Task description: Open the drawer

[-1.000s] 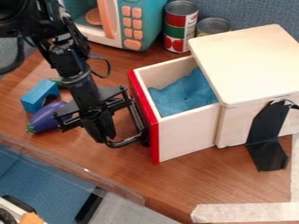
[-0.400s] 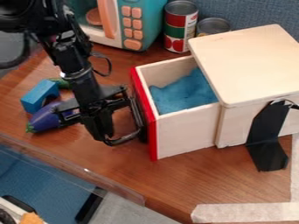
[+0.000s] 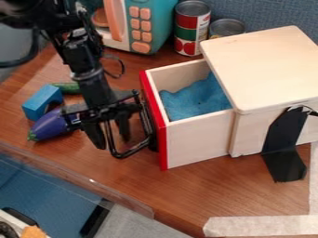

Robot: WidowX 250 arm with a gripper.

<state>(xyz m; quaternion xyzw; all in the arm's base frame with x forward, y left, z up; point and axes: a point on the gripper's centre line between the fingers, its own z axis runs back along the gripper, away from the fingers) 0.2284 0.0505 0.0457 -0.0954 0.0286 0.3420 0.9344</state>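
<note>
- Beside the red-fronted drawer (image 3: 197,144): gripper (image 3: 113,143), pointing down, fingers spread partway, black handle (image 3: 129,151) passing between them in view; can't tell if they touch it.
- Drawer sits partly out of wooden box (image 3: 264,69), blue material (image 3: 192,100) inside.
- Other side of gripper: purple eggplant (image 3: 48,128), blue block (image 3: 41,100), green vegetable (image 3: 67,88).
- Behind: toy microwave (image 3: 153,21), tall can (image 3: 188,31), short can (image 3: 226,28).

- Can't read any text, brand, number or sign.
- Labelled in red, green and white on the taller tin can (image 3: 192,29), with print too small to make out.
- Too small to read, too, on the shorter tin can (image 3: 226,29).
</note>
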